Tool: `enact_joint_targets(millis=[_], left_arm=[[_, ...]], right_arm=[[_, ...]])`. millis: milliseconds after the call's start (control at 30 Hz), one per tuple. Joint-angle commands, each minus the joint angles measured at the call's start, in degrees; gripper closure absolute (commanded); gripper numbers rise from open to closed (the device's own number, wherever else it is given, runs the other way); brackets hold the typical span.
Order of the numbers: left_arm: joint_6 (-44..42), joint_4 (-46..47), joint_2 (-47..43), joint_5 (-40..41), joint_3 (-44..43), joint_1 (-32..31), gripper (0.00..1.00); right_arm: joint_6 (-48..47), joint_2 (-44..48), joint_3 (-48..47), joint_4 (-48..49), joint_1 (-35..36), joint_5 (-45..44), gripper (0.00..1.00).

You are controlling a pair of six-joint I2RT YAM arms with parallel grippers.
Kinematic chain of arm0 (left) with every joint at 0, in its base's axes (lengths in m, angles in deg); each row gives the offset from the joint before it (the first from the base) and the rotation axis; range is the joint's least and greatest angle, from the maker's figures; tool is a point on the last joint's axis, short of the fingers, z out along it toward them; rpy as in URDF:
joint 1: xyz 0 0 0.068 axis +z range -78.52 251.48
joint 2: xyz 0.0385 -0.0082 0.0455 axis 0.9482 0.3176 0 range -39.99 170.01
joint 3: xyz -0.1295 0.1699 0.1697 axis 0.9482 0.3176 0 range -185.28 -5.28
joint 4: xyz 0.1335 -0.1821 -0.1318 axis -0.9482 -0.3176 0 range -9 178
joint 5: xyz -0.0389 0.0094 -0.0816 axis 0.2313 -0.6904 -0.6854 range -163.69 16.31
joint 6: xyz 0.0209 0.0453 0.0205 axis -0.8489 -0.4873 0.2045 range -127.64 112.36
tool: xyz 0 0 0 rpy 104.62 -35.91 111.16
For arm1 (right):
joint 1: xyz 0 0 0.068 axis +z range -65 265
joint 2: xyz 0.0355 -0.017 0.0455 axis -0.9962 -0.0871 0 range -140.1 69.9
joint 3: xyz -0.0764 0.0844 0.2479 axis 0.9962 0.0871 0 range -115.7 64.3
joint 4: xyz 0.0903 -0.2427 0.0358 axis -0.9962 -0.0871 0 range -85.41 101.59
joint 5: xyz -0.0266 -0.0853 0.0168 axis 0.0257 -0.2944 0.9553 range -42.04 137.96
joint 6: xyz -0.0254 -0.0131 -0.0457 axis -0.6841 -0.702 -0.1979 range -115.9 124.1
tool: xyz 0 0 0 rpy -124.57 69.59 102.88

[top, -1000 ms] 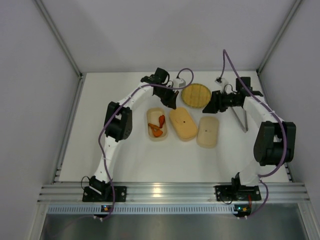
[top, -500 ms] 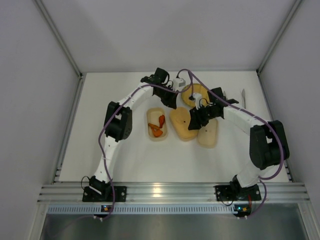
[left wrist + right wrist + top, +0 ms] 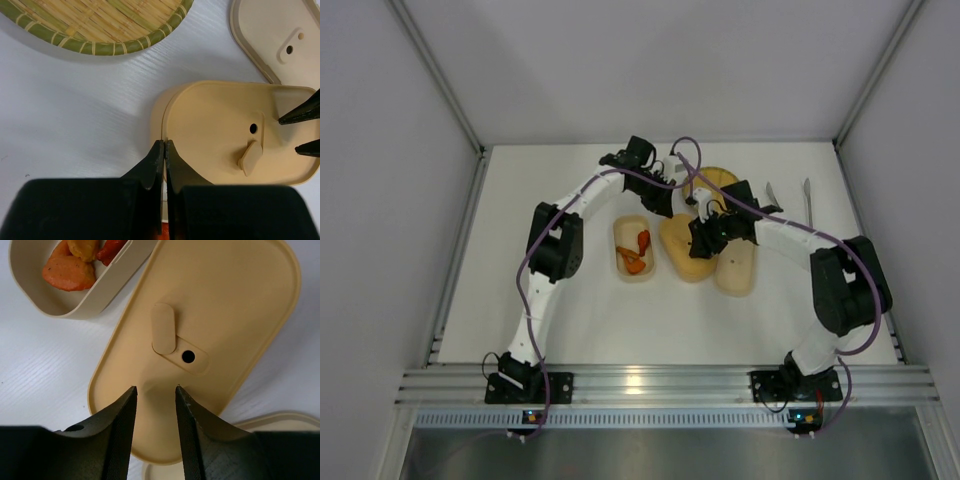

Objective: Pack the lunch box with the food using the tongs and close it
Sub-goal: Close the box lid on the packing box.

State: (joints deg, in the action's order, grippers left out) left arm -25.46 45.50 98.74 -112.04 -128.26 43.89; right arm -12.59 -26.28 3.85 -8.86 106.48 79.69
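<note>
Tan plastic matters most here. The long lid [image 3: 215, 315] lies right under the right tool [image 3: 155, 390], and its long side runs away from the fingertips, up and to the right. That tool is parted and holds nothing. The left tool [image 3: 165, 144] is pinched tight and empty, with its tip at the lid's other end. The right arm looks better placed to take the lid. The orange food [image 3: 67, 270] sits in the open box [image 3: 30, 300] just beside the lid. The tongs [image 3: 808, 205] lie on the table [image 3: 580, 310], well apart from both tools.
</note>
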Motion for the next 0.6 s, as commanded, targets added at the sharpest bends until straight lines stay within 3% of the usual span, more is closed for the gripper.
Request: enact_joint_targets(millis=[0,300,567], left_arm=[[-0.72,1.02,0.22,1.17,1.95,-0.97,1.0],[-1.34,0.58,-0.13,2.75,2.57,-0.97,1.0],[-0.9,1.45,-1.63,3.98,3.8,-0.88,0.77]], right_arm=[[-1.33,-4.01,0.5,0.94,2.6,-7.55,0.63],[-1.77,-4.63,1.38,-1.96,4.28,-9.66,0.64],[-1.86,-4.37,1.56,-3.2,5.24,-10.19,0.64]])
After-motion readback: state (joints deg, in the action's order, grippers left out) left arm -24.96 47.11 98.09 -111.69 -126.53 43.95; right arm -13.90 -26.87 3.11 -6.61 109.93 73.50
